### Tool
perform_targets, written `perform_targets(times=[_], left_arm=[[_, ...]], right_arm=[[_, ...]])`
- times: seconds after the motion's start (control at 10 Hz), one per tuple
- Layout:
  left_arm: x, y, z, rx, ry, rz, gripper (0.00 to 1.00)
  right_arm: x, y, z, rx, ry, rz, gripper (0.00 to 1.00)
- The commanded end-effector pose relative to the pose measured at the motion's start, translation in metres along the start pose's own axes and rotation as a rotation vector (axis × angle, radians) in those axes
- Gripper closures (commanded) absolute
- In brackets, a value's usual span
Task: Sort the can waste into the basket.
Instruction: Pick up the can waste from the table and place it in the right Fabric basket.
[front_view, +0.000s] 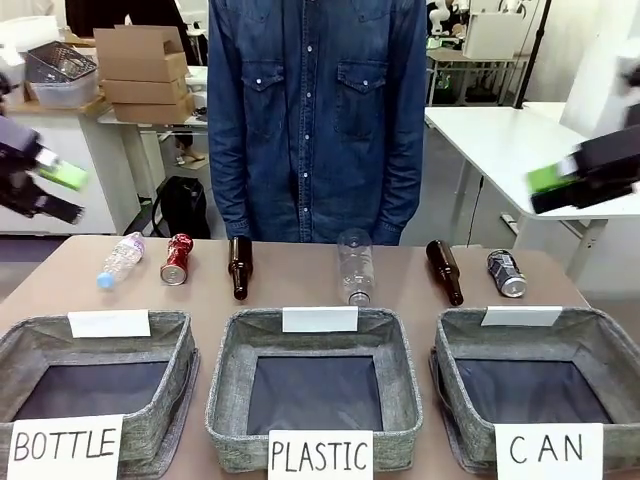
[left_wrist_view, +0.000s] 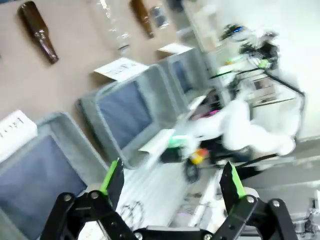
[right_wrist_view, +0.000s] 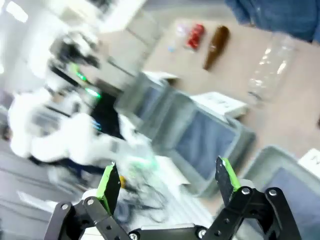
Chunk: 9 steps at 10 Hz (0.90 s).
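Left hand and right hand both have fingers apart and hold nothing, up off the worktop at the left and right edges of the front frame. Red can lies on its side mid-left, well apart from the left hand, below and right of it. Black can lies mid-right, below the right hand, just behind the CAN basket at lower right.

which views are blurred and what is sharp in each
Front view: red can and CAN basket crisp; left gripper and right gripper motion-smeared. Left wrist view: background streaked, gripper itself fairly sharp. Right wrist view: same, blur heaviest at picture left.
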<state>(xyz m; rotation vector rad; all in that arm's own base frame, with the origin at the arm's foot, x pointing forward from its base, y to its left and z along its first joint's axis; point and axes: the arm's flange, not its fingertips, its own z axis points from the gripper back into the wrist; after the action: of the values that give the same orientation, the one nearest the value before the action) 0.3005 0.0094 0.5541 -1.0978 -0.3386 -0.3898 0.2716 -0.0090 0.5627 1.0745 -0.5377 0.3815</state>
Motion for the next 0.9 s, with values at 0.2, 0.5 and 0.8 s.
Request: perform_targets(times=[0.2, 0.5, 0.8], left_arm=[[-0.016, 0.028, -0.018, -0.102, -0.420, 0.298, 0.00], [-0.024, 0.037, 0.024, -0.206, -0.197, 0.209, 0.00], [-0.024, 0.037, 0.024, -0.206, -0.197, 0.209, 0.00]], right_arm=[[-0.011, -0.055, 0.023, 0.100, -0.313, -0.466, 0.00], [-0.009, -0.045, 0.053, 0.160, -0.196, -0.247, 0.00], [-0.009, -0.045, 0.053, 0.160, -0.196, -0.247, 0.00]])
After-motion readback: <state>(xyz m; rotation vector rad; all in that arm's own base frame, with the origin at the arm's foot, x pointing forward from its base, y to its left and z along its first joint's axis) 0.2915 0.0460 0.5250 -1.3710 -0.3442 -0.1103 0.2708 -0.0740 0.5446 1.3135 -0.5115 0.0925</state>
